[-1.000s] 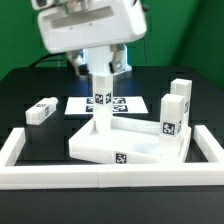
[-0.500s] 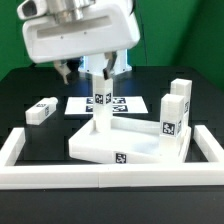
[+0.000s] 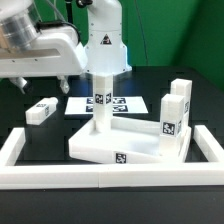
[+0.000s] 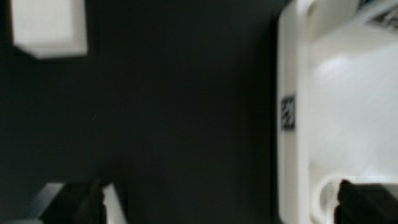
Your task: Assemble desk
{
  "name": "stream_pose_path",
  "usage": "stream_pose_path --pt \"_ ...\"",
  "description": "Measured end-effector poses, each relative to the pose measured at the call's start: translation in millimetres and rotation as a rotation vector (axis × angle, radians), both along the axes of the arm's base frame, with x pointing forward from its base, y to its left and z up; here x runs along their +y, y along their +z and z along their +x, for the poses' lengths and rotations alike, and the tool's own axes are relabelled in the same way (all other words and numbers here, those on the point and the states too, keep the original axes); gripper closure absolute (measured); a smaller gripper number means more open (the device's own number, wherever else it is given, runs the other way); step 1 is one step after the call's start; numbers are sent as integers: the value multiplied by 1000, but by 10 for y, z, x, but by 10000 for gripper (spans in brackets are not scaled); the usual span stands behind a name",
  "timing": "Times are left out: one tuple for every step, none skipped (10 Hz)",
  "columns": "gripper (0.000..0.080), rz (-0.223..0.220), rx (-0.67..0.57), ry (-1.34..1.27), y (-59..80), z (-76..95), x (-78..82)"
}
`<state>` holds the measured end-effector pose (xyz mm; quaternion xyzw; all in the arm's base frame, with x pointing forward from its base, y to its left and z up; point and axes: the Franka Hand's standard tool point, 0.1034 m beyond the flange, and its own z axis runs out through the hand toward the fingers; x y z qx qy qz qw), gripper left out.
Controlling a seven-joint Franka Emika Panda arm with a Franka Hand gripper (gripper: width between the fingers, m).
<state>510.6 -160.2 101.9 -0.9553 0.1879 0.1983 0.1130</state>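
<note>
The arm (image 3: 40, 45) hangs high toward the exterior view's left, fingers (image 3: 63, 88) spread, grasping nothing.

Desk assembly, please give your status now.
Gripper open, empty, short of loose leg. Tabletop carries three upright legs. Nothing in the way.

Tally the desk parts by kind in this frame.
Tabletop: 1
Legs: 4. One stands upright at the tabletop, two stand at the exterior view's right, and one lies loose at its left.
Total: 5
</note>
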Motion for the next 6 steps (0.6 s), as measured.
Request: stream_pose_path --pt "150 38 71 5 -6 -38 1" --pt "150 66 129 14 -56 -69 -45" --pt "150 112 192 47 -186 -219 -210" --pt "150 146 259 65 -288 -373 -421" --pt "150 144 266 71 -347 -420 -539" --pt "150 159 297 42 -409 -518 -543"
